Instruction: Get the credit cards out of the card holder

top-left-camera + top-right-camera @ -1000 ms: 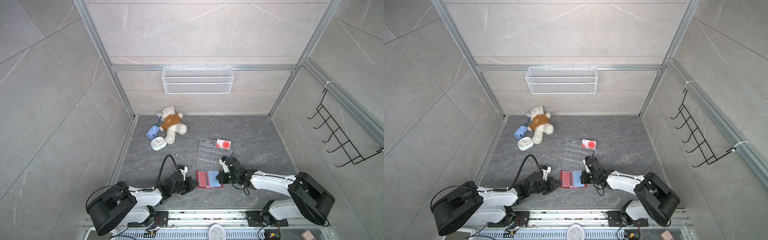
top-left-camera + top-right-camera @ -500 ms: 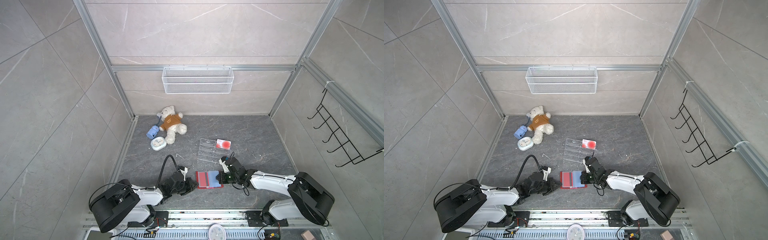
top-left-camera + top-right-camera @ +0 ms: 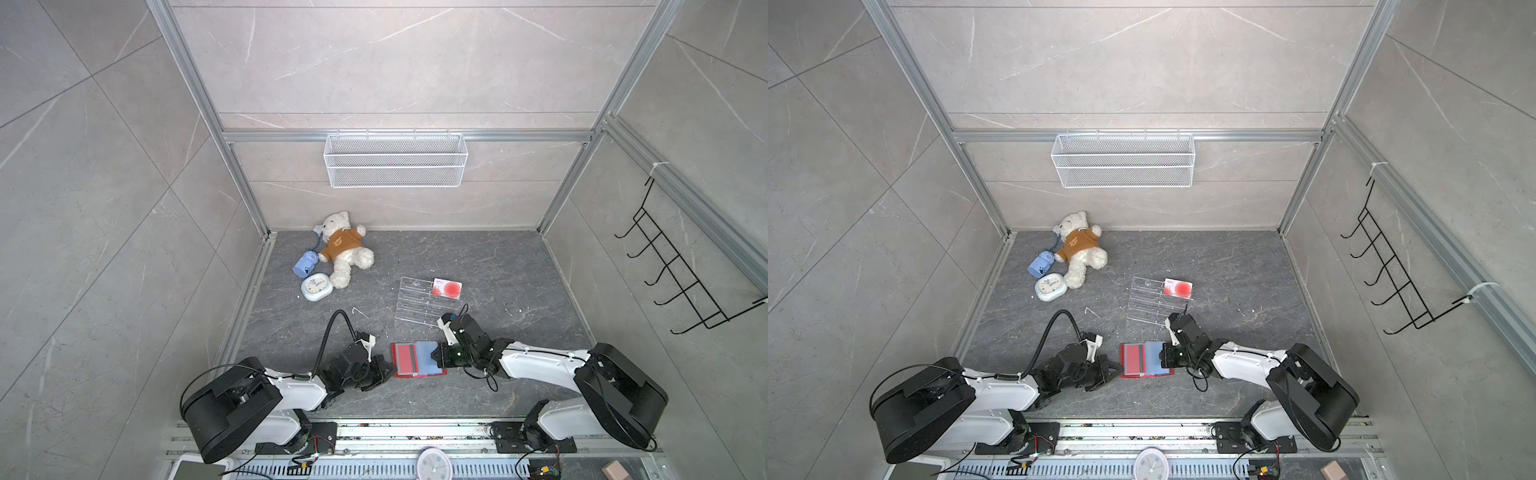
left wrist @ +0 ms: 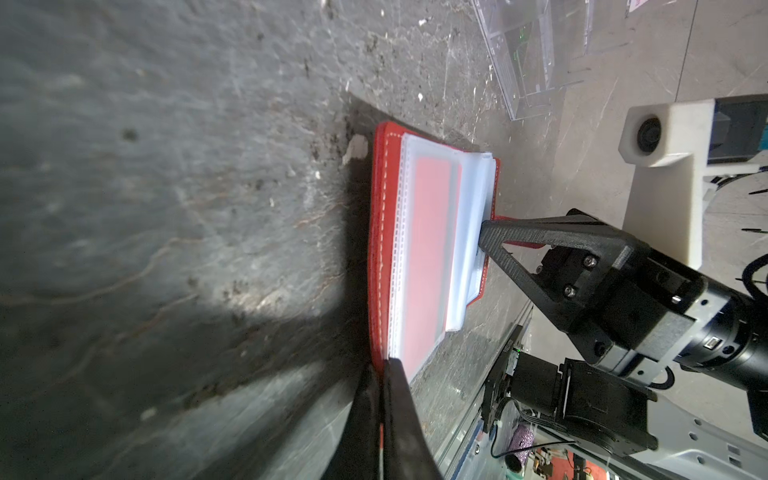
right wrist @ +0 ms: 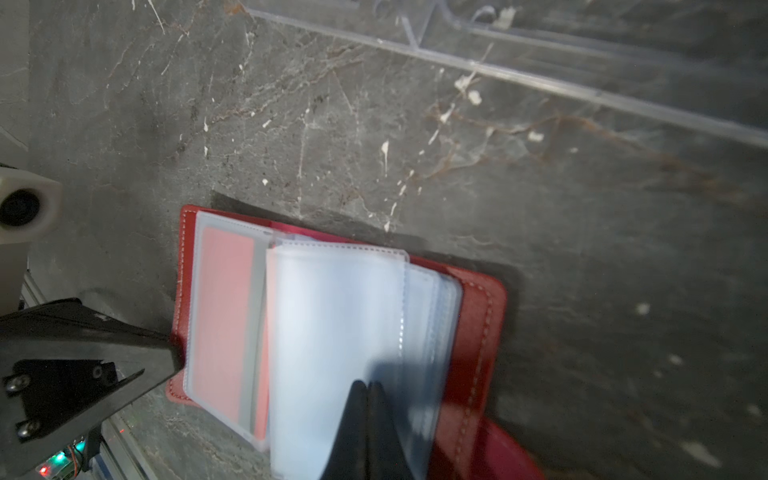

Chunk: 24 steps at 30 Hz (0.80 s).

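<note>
Card holder (image 3: 409,359) btwn L gripper (image 3: 390,370), R gripper (image 3: 434,355); rack (image 3: 419,302) behind, card (image 3: 448,288) at rack's far-rt corner

One card holder (image 3: 409,359) at lower centre. Two credit cards (image 3: 447,288) in sight: one on the single clear rack (image 3: 419,301) right of centre, one inside a sleeve (image 4: 428,257). Left of centre: one teddy bear (image 3: 345,249), one alarm clock (image 3: 316,286), one small blue object (image 3: 305,266). One wire basket (image 3: 395,160) above centre

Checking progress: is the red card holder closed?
No, the card holder lies open, with its clear plastic sleeves showing.
</note>
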Tool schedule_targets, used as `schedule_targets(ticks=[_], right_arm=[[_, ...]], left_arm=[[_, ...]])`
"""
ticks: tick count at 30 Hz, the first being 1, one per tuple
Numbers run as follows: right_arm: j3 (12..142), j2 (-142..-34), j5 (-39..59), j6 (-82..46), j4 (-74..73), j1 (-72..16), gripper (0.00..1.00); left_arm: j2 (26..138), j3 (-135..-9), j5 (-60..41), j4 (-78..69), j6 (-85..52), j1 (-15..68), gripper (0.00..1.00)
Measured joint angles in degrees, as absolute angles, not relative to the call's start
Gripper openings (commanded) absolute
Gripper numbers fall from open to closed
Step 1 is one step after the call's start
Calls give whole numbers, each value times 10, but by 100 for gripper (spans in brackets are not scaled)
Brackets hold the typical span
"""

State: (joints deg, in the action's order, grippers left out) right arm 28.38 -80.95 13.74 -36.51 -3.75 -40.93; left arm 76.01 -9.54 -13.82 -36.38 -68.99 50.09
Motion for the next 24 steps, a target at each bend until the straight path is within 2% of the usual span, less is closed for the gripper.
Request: schedule_targets(ticks=[2, 6, 8, 14, 22, 23, 24], right_arm=[[281, -802, 139, -368, -35, -409, 17], [279, -765, 138, -368, -16, -416, 47], [279, -740, 136, -364, -8, -422, 55], [287, -687, 107, -344, 34, -455, 65], [335, -719, 46, -319, 79, -542, 74], [342, -729, 38, -319, 82, -553, 80], [349, -738, 31, -319, 85, -563, 98]], left_arm=[[760, -95, -139, -366, -690, 501, 0], [760, -95, -140, -370, -690, 501, 0], [759, -95, -139, -373, -690, 501, 0], [736, -95, -139, -373, -690, 501, 0], [707, -95, -136, -355, -689, 501, 0], [705, -95, -136, -352, -689, 501, 0], [705, -95, -136, -351, -689, 501, 0]])
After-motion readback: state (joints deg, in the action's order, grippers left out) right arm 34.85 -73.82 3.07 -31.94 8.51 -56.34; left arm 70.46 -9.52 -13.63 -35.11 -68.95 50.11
